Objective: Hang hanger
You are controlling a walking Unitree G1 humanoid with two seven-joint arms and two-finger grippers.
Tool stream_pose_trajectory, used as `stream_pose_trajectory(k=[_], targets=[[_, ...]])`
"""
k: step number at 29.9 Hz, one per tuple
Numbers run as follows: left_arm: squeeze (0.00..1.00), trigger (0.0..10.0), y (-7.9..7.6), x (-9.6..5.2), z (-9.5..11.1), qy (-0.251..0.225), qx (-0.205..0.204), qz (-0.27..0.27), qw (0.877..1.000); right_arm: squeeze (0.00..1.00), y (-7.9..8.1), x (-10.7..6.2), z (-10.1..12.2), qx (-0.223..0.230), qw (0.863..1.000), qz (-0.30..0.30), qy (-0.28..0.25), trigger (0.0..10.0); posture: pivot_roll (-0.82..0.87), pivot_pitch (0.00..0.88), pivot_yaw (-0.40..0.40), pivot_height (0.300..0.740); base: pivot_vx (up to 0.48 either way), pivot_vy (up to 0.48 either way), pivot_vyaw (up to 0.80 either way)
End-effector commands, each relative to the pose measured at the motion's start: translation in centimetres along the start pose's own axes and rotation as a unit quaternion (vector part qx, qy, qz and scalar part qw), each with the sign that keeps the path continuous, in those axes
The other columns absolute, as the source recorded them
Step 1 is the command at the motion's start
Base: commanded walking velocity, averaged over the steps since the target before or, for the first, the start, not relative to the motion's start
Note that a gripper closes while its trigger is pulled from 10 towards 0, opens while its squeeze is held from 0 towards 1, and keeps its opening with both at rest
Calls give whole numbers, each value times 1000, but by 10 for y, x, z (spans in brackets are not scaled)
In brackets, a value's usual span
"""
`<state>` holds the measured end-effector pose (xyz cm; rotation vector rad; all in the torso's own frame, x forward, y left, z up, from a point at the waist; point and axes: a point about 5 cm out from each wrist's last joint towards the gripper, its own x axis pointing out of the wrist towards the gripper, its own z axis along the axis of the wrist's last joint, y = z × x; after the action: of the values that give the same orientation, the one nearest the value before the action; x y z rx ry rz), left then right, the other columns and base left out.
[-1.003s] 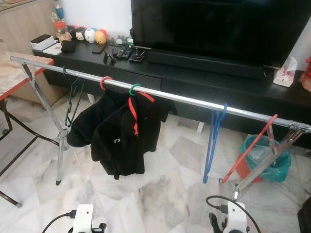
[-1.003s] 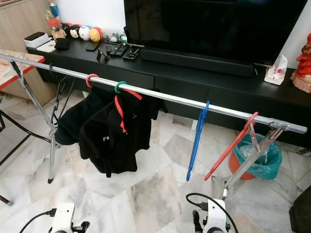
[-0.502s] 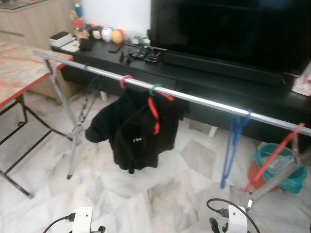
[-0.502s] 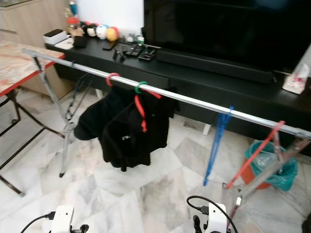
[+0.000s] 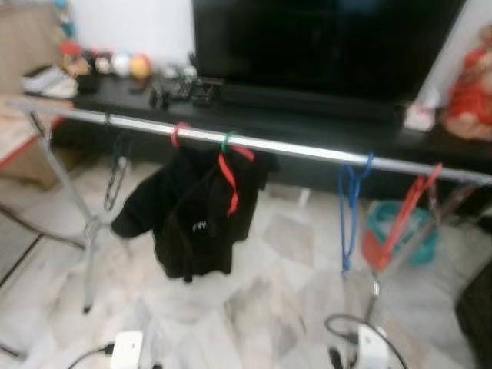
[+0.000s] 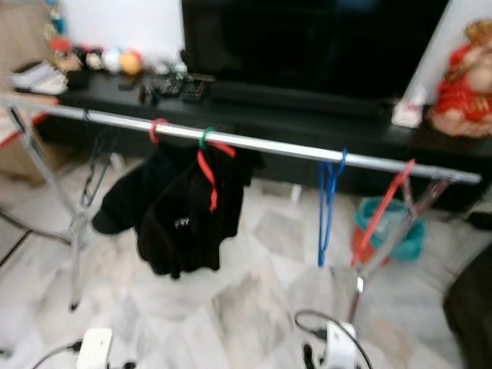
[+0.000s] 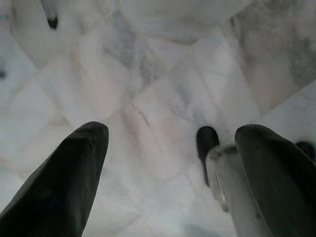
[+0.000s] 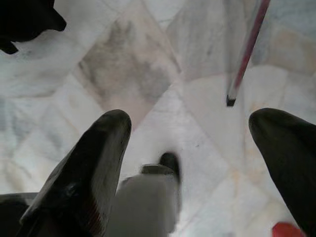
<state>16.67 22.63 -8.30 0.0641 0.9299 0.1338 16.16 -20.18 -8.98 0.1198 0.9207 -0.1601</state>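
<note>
Blurred view. Metal rail (image 5: 307, 148) ran left to right, far ahead and above both claws. Blue hanger (image 5: 350, 207) and red hanger (image 5: 403, 217) hung right of centre, nearer right arm; black jacket (image 5: 196, 219) left. Left claw (image 7: 168, 163) and right claw (image 8: 192, 163) spread apart, empty, aimed at marble floor (image 8: 128, 74). Versus earlier: camera swung right, rail looked more level.

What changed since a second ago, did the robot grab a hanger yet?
No. The camera and both grippers moved as the robot turned, so the picture shifted and blurred. The rail, black jacket, blue hanger and red hanger hang where they were. The left gripper and right gripper are still open and empty above the floor.
</note>
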Motion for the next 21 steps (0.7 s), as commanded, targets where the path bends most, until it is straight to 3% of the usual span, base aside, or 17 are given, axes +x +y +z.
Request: stream_pose_trajectory(k=[1,21], targets=[[0,10000,-5,0,1,-1,-2,-7,1000,0,-6,0,2,4,1000,-6,-2,10000,-59,7,-8,740,0,330,-444],[0,10000,-7,1,1,0,0,-11,1000,0,-3,1,5,4,1000,2,-8,10000,-52,0,-8,740,0,308,-48]])
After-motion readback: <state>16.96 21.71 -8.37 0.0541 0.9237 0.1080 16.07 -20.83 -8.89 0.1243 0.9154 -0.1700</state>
